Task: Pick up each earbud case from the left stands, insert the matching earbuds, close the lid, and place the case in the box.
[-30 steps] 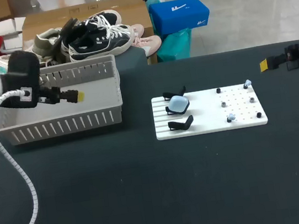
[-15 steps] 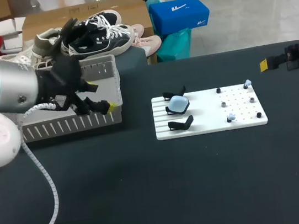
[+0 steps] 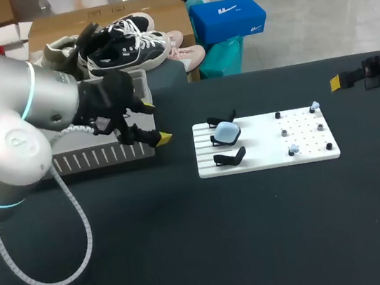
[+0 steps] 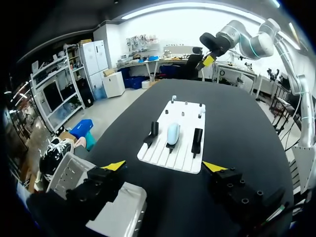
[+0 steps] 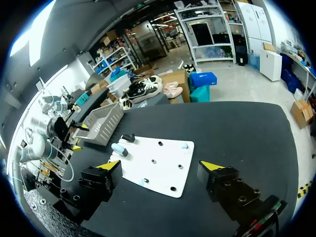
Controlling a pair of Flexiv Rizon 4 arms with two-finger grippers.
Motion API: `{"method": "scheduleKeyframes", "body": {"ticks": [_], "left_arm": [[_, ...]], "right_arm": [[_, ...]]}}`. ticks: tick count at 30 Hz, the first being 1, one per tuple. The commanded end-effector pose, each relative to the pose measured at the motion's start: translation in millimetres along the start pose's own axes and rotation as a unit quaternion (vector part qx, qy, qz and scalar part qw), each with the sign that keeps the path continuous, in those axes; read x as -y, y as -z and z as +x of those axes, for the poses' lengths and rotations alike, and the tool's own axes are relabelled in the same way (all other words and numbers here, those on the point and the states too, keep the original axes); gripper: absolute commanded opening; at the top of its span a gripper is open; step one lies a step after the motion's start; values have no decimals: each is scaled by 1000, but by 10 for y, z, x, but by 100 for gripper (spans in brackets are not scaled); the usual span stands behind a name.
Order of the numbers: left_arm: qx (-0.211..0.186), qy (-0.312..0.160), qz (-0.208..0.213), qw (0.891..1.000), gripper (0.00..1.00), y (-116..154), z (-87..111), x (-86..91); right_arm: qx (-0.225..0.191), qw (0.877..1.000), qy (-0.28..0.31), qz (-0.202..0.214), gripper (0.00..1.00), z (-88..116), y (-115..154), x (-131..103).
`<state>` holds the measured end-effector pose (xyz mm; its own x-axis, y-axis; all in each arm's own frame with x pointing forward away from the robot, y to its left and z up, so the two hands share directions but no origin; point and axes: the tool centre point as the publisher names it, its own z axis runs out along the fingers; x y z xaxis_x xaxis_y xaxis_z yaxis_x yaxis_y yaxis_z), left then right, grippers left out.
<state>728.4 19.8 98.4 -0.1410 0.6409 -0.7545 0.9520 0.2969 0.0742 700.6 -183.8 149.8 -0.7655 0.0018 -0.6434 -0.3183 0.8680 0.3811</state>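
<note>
- In the head view, your left gripper (image 3: 155, 123) hung between the grey basket (image 3: 100, 157) and the white board (image 3: 268, 160), short of the board's left edge, with its two yellow tips spread apart and nothing between them.
- The light blue earbud case (image 3: 227, 133) sat on the middle stand at the left end of the board, between two bare black stands (image 3: 229, 157).
- Small earbuds (image 3: 294, 150) stood on pegs toward the board's right end.
- Your right gripper (image 3: 337, 82) sat well off the board's far right corner. You could not tell from this view how its jaws stood.
- In the left wrist view, your left gripper pointed along the length of the board from its stand end, jaws wide open and empty.
- The case stood upright on the middle stand, ahead of the fingers and apart from them. A corner of the basket lay under one finger, on the near side of the board.
- In the right wrist view, your right gripper looked at the board from its peg end, jaws wide open and holding nothing.
- The case was at the far end of the board from the fingers. The basket and your left arm were beyond that end.
</note>
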Motion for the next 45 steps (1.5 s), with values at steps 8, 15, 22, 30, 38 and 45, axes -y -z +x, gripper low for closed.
{"method": "scheduleKeyframes", "body": {"ticks": [8, 15, 22, 30, 38, 45], "left_arm": [[34, -19, 44, 998, 100, -369, -75, -64], [53, -26, 77, 995, 100, -556, -105, -36], [76, -32, 95, 992, 100, -689, -139, 29], [88, -21, 108, 990, 100, -799, -128, 66], [87, -18, 90, 992, 100, -930, -91, 111], [92, -12, 102, 990, 100, -1043, -117, 90]], "right_arm": [[0, 1000, 0, -1, 100, 1, 0, 6], [0, 1000, 0, -1, 100, 1, 0, 6], [0, 1000, 0, -1, 100, 1, 0, 6], [0, 1000, 0, -1, 100, 1, 0, 6], [0, 1000, 0, -1, 100, 1, 0, 6], [0, 1000, 0, -1, 100, 1, 0, 6]]}}
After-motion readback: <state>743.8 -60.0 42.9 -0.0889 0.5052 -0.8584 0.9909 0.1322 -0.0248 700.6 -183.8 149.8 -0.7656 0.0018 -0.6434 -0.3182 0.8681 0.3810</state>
